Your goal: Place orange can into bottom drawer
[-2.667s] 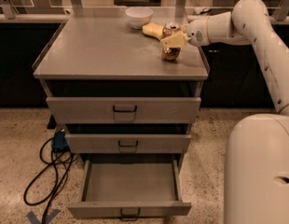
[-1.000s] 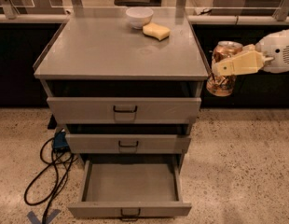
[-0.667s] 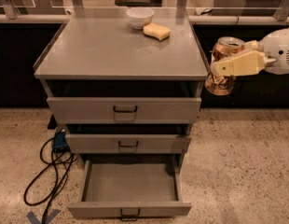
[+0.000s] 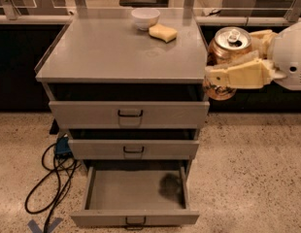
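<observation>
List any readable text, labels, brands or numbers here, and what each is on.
No readable text anywhere.
Orange can: its side print can't be made out, and it is largely covered by the gripper, which is shut on it just right of the cabinet top.
Bottom drawer: no label seen.
Bowl, sponge: plain.

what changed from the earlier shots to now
The gripper, jaws shut on the orange can, lifted it off the cabinet top and carried it right, past the edge, where it now hangs in the air. The white bowl, yellow sponge and open bottom drawer stayed put.
</observation>
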`<state>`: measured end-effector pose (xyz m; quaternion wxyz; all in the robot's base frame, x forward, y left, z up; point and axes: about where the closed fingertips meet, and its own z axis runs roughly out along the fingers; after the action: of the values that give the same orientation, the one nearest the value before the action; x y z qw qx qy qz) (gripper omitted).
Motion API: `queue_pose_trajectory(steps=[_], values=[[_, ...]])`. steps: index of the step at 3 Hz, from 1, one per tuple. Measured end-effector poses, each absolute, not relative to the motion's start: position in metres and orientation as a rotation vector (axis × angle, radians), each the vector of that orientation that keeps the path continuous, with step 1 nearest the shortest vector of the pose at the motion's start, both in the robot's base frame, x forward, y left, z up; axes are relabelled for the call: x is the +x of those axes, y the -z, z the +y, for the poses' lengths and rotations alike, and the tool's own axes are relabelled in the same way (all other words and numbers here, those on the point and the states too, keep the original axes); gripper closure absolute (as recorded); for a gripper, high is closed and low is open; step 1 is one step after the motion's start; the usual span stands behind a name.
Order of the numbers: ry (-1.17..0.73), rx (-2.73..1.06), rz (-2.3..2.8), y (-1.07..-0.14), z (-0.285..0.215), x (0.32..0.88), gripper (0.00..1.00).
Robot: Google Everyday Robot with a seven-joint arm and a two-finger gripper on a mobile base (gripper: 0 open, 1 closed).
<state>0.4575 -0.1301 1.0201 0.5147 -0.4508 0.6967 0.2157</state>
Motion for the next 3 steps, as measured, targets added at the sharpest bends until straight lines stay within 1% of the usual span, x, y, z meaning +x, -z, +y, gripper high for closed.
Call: queue_pose_trajectory(steps=[1,2,3], values=[[-0.518,-1.083,1.674,-1.02,-0.13,0.458,1.0],[-0.462,-1.079,1.663,-1.022,-0.134,0.456,1.0],[-0.361,-1.036,1.712,-0.977,-0.154,0.458,1.0]])
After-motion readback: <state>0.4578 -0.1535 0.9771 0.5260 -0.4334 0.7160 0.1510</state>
